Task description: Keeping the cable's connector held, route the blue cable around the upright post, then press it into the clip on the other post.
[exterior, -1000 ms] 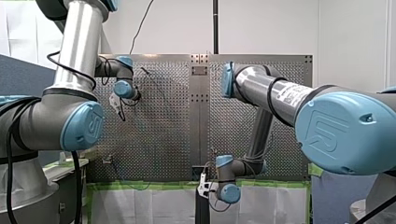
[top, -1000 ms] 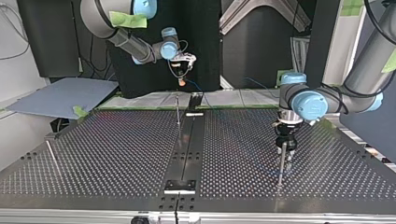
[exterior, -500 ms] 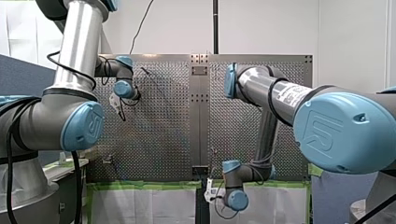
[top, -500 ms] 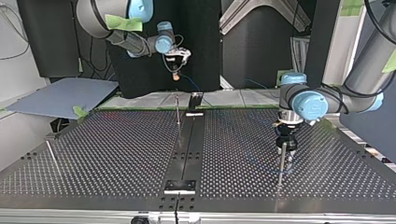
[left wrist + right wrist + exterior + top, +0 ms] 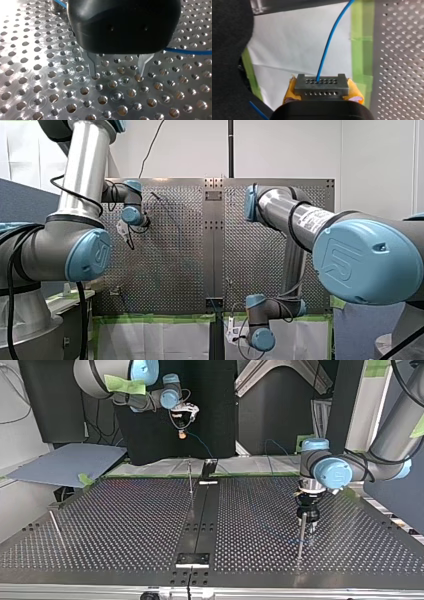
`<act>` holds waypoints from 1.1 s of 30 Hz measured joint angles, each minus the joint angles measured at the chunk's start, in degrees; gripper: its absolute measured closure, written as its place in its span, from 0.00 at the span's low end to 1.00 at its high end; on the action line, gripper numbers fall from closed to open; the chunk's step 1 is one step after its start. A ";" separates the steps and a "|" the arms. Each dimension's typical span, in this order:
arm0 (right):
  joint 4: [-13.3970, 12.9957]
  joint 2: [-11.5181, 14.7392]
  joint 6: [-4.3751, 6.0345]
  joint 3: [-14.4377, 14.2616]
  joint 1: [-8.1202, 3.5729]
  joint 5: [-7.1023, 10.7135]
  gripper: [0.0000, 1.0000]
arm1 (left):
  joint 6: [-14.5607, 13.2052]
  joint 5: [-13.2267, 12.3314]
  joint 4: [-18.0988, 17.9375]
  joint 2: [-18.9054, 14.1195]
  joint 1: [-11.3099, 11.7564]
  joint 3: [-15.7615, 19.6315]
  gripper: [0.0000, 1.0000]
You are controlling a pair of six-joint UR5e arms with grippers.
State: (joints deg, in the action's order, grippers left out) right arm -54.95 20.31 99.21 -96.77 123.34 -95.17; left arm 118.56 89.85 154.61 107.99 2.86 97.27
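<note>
Connector [image 5: 322, 83]: grey block, pinched tight between the yellow pads [image 5: 290, 90] of my right gripper [image 5: 322, 90], and I'm seeing it high beyond the table's far edge in the top view.
Cable: blue cable [image 5: 329, 45] leaves the connector's top holes and runs ahead over white sheet [image 5: 294, 40].
Left arm: left gripper [image 5: 117, 73] has metal fingers [image 5: 91, 62] spread, tips just above the perforated table [image 5: 37, 75]; blue cable passes behind it.
Posts: one slim upright post [image 5: 300, 542] just beside my left gripper in the top view; contact I can't tell.
</note>
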 joint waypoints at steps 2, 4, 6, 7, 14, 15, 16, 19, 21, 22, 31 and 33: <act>-1.03 1.05 -0.22 -1.11 -0.20 -0.24 1.00 | 0.02 0.04 0.00 -0.01 0.09 0.00 0.19; -2.14 2.26 -0.37 -2.34 -0.31 -0.69 1.00 | 0.07 0.07 0.00 -0.02 0.21 0.00 0.19; -2.72 3.35 -0.43 -3.44 -0.37 -0.97 1.00 | 0.16 0.09 0.00 -0.02 0.31 0.00 0.19; -2.92 4.05 -0.46 -4.16 -0.41 -1.09 1.00 | 0.21 0.09 0.00 -0.02 0.35 0.00 0.19; -3.12 8.04 -0.29 -8.14 -1.06 -1.50 1.00 | 0.34 0.23 0.00 -0.03 0.50 0.00 0.19; -3.02 8.50 -0.27 -8.60 -1.19 -1.50 1.00 | 0.35 0.26 0.00 -0.02 0.51 0.00 0.19; -2.87 9.11 -0.27 -9.22 -1.35 -1.54 1.00 | 0.35 0.26 0.00 -0.03 0.52 0.00 0.19; -3.11 10.75 -0.27 -10.85 -1.72 -1.67 1.00 | 0.40 0.27 0.02 -0.02 0.53 0.00 0.19; -3.72 11.75 -0.21 -11.85 -1.98 -1.64 1.00 | 0.44 0.28 0.05 -0.02 0.53 0.00 0.19; -4.14 12.42 -0.17 -12.52 -2.16 -1.61 1.00 | 0.46 0.30 0.06 -0.02 0.50 0.00 0.19; -7.53 17.51 -0.13 -16.55 -3.32 -0.58 1.00 | 1.69 0.27 -0.08 -0.02 0.27 0.00 0.19; -8.42 18.45 -0.07 -17.07 -3.61 -0.15 1.00 | 2.47 0.16 -0.26 -0.01 0.23 0.00 0.19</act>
State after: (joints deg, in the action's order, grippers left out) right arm -63.36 38.76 99.13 -113.84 119.73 -95.31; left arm 121.02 90.01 154.35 107.98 3.09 97.27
